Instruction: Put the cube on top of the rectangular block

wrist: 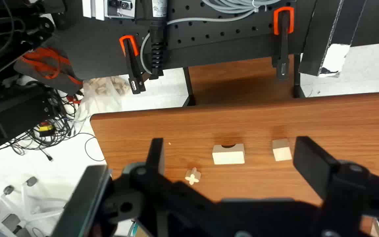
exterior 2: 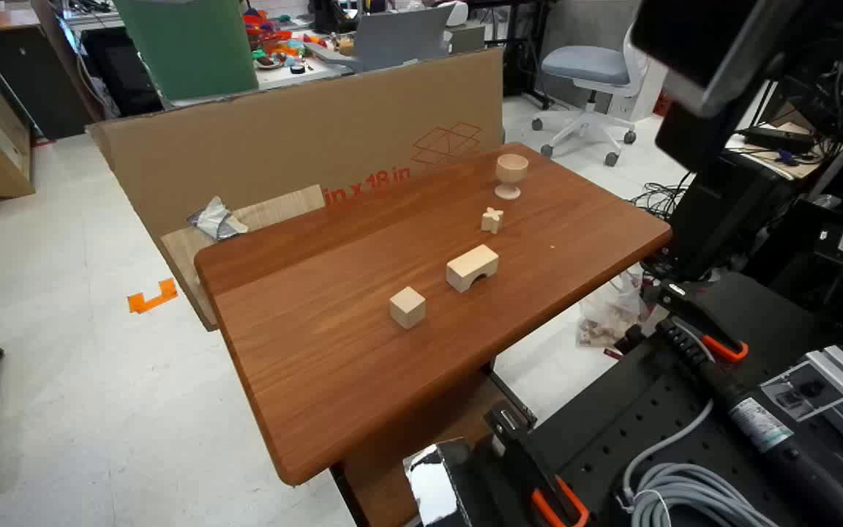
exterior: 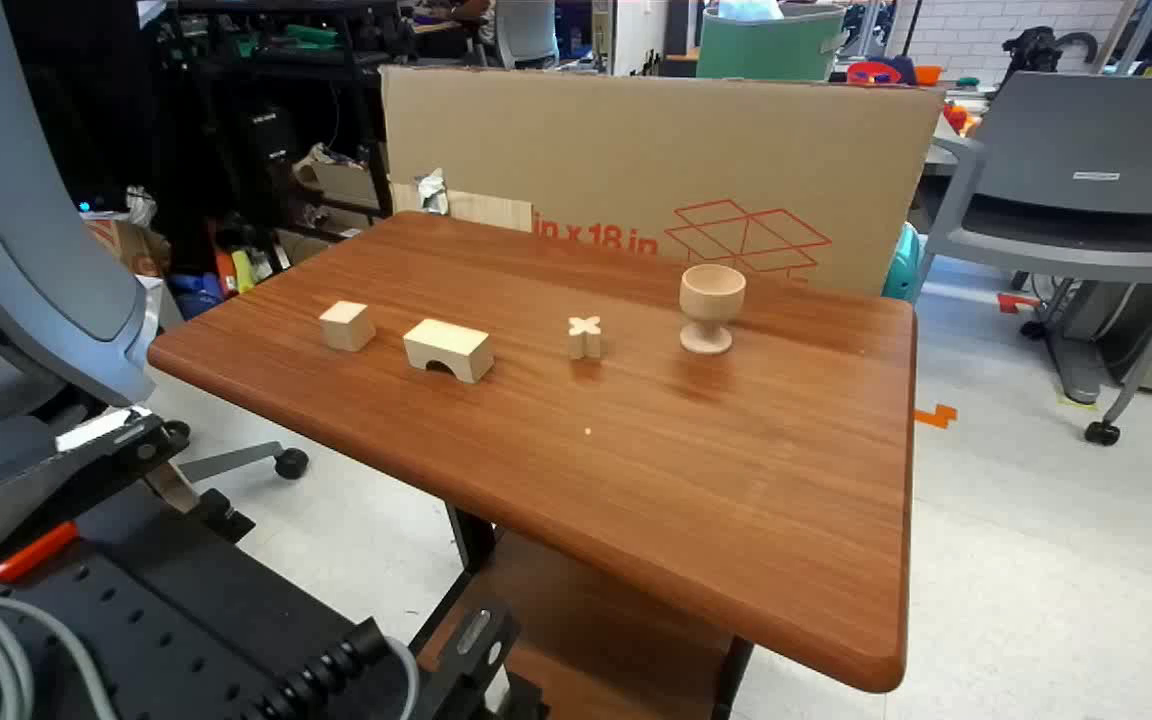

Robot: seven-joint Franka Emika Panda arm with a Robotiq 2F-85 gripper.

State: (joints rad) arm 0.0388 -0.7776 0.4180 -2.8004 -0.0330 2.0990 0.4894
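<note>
The cube (exterior: 346, 326) is small, pale and wooden, and stands on the brown table. It also shows in an exterior view (exterior 2: 407, 307) and in the wrist view (wrist: 282, 150). The rectangular block (exterior: 448, 350) stands beside it, apart, with an arched notch in its lower edge. It also shows in an exterior view (exterior 2: 472, 268) and in the wrist view (wrist: 228, 154). My gripper (wrist: 234, 153) is open, with nothing between its fingers, high above the table. In the wrist view the cube appears near the right finger and the block between the fingers.
A cross-shaped wooden piece (exterior: 585, 339) and a wooden goblet (exterior: 709, 308) stand on the table (exterior: 736, 470). A cardboard sheet (exterior: 636, 150) rises along the table's far edge. A black perforated bench (exterior 2: 612, 410) with clamps and cables stands near the table. A dark robot part (exterior 2: 714, 80) hangs at upper right.
</note>
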